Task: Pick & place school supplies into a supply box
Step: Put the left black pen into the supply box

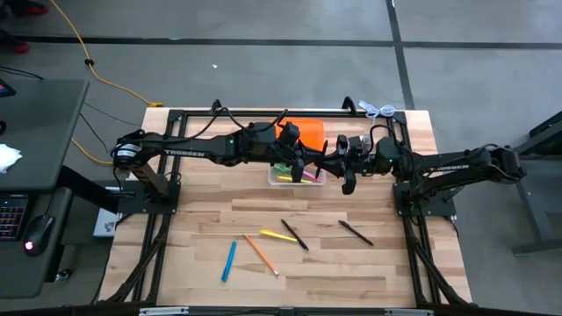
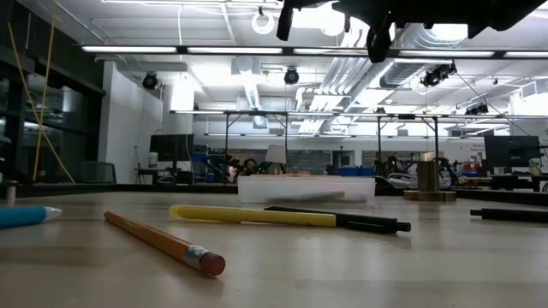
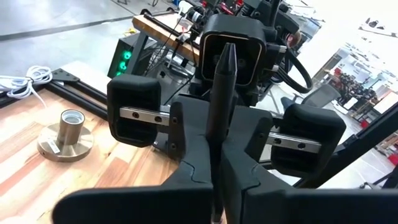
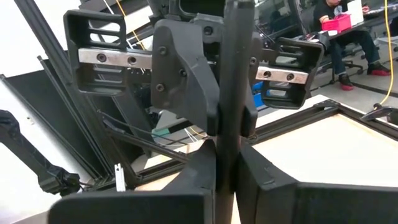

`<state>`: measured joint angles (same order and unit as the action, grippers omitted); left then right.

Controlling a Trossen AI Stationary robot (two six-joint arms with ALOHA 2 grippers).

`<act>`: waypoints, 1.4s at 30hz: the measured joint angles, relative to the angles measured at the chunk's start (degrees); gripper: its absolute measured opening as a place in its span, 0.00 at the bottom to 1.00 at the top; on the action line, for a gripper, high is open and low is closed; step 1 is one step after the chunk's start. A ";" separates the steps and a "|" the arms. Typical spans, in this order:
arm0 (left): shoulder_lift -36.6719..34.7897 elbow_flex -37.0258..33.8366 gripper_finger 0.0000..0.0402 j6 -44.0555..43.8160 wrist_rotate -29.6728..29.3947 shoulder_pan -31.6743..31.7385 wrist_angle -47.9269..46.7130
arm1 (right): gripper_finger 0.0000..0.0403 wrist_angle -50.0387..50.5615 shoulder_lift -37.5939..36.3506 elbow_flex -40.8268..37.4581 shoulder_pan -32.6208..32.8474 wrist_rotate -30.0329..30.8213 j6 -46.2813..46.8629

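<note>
Two grippers were met in mid-air over the rear middle of the tabletop (image 1: 202, 219), just above the supply box (image 1: 273, 179). One black pen (image 3: 224, 68) was clamped in both at once. The fingers of the left gripper (image 3: 216, 143) were closed on one stretch of its barrel. The fingers of the right gripper (image 4: 229, 149) were closed on another, so the step was judged to be a hand-over.

For the hand-over to go well, only one pair of fingers should be opened, and that only once the other grip is firm. The pen should then be tipped along the length of the box before it is let go, so that it is not left propped across the rim. The release should be made low, close over the pens already lying inside.

Both arms were stretched inward from their bases at the tabletop's two sides, forearms nearly level, wrists facing each other over the box.

The orange lid (image 1: 306, 132) was lying just behind the box. Five supplies were left on the near half of the tabletop:
- a blue pen (image 1: 229, 261)
- an orange pencil (image 1: 261, 254)
- a yellow pen (image 1: 278, 235)
- two further black pens, one (image 1: 294, 234) beside the yellow pen and the other (image 1: 356, 233) apart toward the right arm's side
</note>
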<state>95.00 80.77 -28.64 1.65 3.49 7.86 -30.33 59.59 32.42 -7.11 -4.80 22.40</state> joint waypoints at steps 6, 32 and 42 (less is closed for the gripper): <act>0.00 0.00 0.13 -0.04 0.10 -0.01 -0.27 | 0.05 0.07 0.00 -0.02 0.00 -0.01 -0.12; -4.24 0.15 0.33 1.09 14.54 10.38 -11.38 | 0.03 1.08 0.07 -0.11 -3.91 0.48 -0.50; -9.74 0.00 0.33 6.16 4.54 11.86 -32.74 | 0.03 2.25 0.07 0.53 -6.83 -2.14 -0.62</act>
<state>85.26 80.77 -22.49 6.19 15.35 -24.88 -28.08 59.66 32.96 -13.94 -6.93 21.77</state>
